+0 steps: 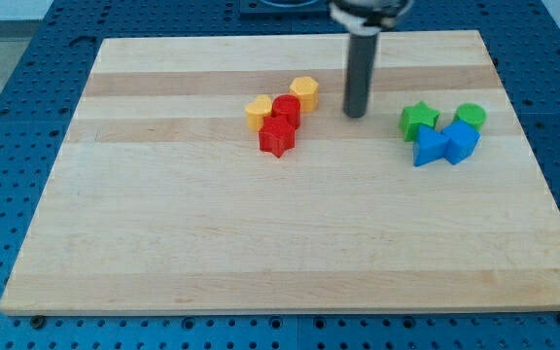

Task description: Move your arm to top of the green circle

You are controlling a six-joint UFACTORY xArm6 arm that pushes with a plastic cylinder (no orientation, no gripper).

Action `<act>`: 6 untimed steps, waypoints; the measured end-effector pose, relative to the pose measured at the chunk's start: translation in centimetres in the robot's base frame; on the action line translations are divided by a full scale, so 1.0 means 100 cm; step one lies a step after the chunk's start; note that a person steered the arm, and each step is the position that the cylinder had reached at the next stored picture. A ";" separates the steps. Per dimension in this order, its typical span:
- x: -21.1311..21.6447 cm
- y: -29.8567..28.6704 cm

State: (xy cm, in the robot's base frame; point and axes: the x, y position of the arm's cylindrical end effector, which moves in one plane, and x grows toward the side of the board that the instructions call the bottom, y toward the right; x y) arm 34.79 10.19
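The dark rod comes down from the view's top, and my tip [356,115] rests on the wooden board [261,243], a little above the middle and a bit to the view's right. There is no pincer on this arm, only the straight rod, so nothing is spread, pressed together or pinching.

The green circle [471,117] sits near the board's right edge. From my tip it lies at about three o'clock, well apart. My tip is not at the top of the green circle; it stands off to that block's nine o'clock side.

The green circle is part of a small bunch of four blocks. The green star [418,120] is at the circle's nine o'clock, between my tip and the circle. A blue block [462,142] sits just at the circle's six o'clock and seems to touch it; its shape is hard to make out, maybe a cube. A blue triangle [430,147] lies next to that one, at the star's five o'clock.

A second bunch lies at my tip's nine o'clock side. The yellow hexagon [304,92] is the nearest one to my tip. The red round block [286,109] is at its seven o'clock. The other yellow block [258,112], which may be heart shaped, touches the red round block on the view's left. The red star [277,137] sits at the bottom of this bunch.
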 end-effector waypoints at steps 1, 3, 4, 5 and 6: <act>-0.009 0.005; -0.054 0.068; -0.049 0.090; 0.005 0.116; 0.007 0.116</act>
